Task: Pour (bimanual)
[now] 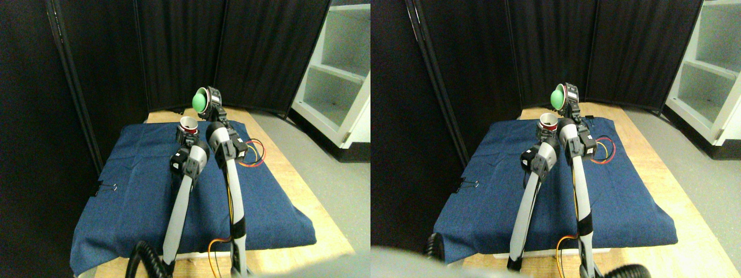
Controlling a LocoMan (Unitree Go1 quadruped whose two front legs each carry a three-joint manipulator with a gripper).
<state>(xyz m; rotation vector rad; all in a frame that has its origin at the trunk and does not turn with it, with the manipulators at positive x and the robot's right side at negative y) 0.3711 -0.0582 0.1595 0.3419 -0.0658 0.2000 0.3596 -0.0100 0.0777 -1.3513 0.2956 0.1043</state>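
Nearest the camera, two pale manipulator limbs rise from the bottom edge, side by side, over a dark blue cloth point(145, 191) spread across a light wooden platform point(301, 197). A coiled black cable sits at the bottom left, and loops of red and yellow wire point(256, 153) lie on the cloth just right of the arms.

The left gripper point(186, 138) is raised above the cloth, closed around the lower body of a small red cup with a white inside point(188, 123), which stands upright with its mouth open to the top. The right gripper point(212, 103) is higher and just behind it, clamped on a second cup point(200, 101) tipped over on its side toward the red cup, its mouth, filled by a round green ball, facing the camera. The tipped cup hangs above and slightly right of the red cup's mouth, close but apart.

Both cups look like light, thin plastic: stiff enough to grip, but likely to flex or slip if squeezed hard. A hold around the mid-body, as appears here, seems safest. Whether anything else is inside either cup cannot be seen.

Counted: two arms, two grippers, two cups, one green ball, one cloth, one platform. Black curtain panels stand behind, and a white shelf unit point(336, 75) stands at the right.
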